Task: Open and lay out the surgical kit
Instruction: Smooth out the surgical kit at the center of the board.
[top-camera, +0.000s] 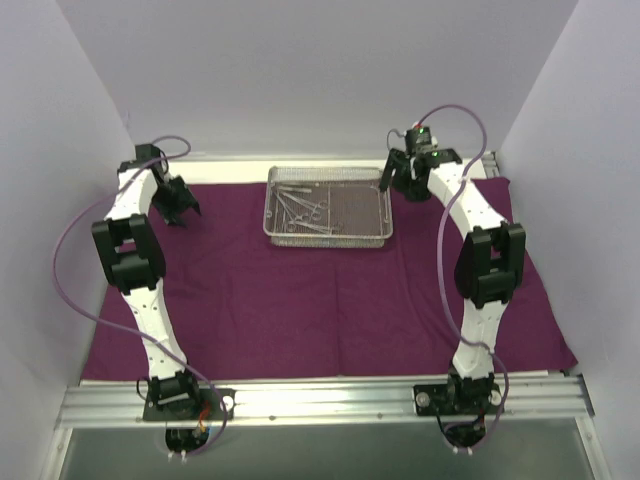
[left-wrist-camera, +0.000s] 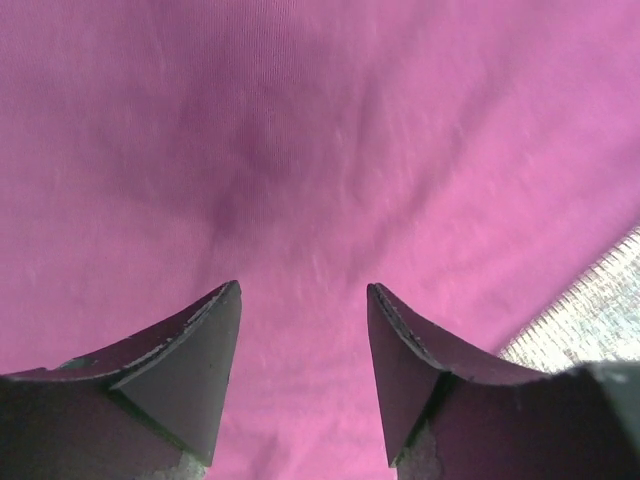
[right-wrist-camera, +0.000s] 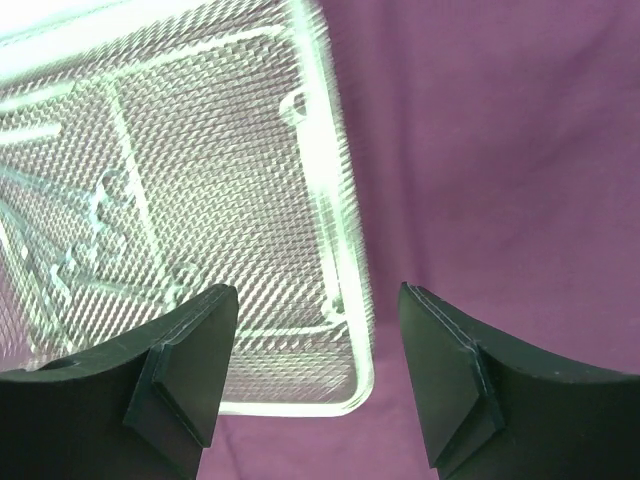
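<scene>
The dark purple cloth wrap (top-camera: 330, 300) lies spread flat over the table. On its far middle stands the silver wire-mesh tray (top-camera: 327, 241), with small silver clamps and tweezers (top-camera: 300, 208) lying inside. My right gripper (top-camera: 396, 181) hovers open at the tray's right end. In the right wrist view its jaws (right-wrist-camera: 318, 289) straddle the tray's rim (right-wrist-camera: 335, 200) near a corner, and the instruments (right-wrist-camera: 90, 230) show blurred at left. My left gripper (top-camera: 180, 210) hangs over the cloth's far left part. It is open (left-wrist-camera: 303, 290) with only cloth (left-wrist-camera: 300, 130) beneath it.
White walls close in the table on the left, back and right. A metal rail (top-camera: 320, 400) carrying both arm bases runs along the near edge. A pale textured strip (left-wrist-camera: 600, 310) shows at the cloth's edge in the left wrist view.
</scene>
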